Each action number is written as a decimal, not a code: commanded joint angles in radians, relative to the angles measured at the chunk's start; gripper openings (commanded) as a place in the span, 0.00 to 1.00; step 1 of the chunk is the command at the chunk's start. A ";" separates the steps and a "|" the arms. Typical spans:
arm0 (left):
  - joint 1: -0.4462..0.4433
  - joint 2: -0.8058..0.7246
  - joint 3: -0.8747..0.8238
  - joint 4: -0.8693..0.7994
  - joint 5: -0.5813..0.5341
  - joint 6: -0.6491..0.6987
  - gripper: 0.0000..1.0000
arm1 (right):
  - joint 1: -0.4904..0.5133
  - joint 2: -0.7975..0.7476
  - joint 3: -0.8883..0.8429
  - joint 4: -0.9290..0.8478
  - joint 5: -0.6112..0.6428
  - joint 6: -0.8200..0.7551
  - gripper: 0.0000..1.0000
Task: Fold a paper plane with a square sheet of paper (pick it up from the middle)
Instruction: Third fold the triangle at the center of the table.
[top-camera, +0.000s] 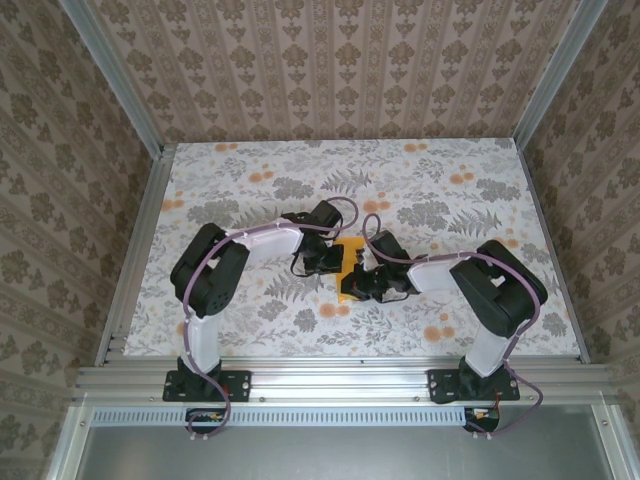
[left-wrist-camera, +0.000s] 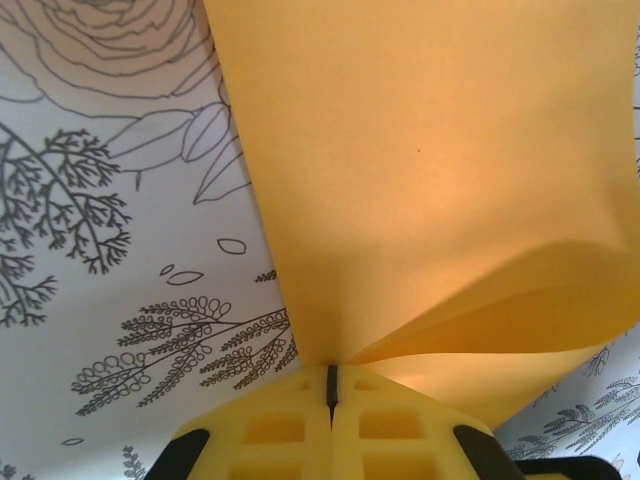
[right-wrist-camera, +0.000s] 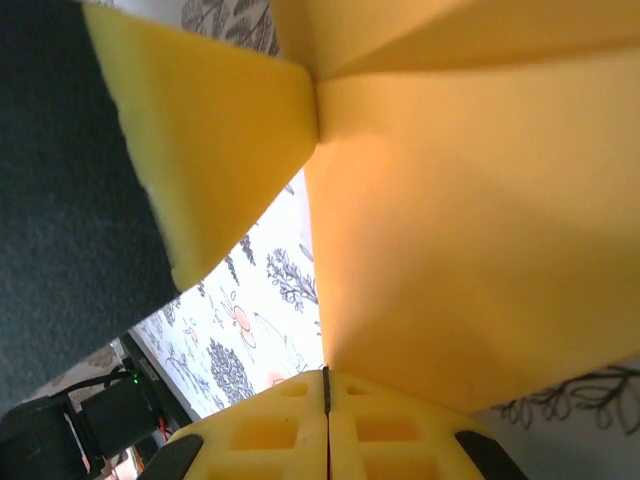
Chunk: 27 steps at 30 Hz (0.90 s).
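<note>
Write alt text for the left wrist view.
The left tool, shut, pinches the orange-yellow paper, which fans upward from it and splits into two curved layers on the right. A tablecloth printed with grey leaves and flowers lies beneath.

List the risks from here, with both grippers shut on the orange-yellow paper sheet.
1. The left gripper and right gripper both seem to pinch the thin orange-yellow paper sheet close together; pulling apart could tear it.
2. In the left wrist view its layers bulge apart, so a crease may land crooked.
3. The left gripper's finger looms beside the right one; they could collide.
</note>
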 joint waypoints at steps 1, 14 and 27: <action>0.004 0.095 -0.046 -0.122 -0.121 0.018 0.00 | 0.014 -0.006 -0.017 -0.027 -0.008 0.013 0.08; 0.002 0.091 -0.044 -0.126 -0.124 0.018 0.00 | 0.032 -0.030 -0.003 -0.105 0.028 -0.002 0.07; 0.002 0.095 -0.041 -0.127 -0.122 0.020 0.00 | 0.047 0.032 0.021 -0.178 0.081 -0.007 0.07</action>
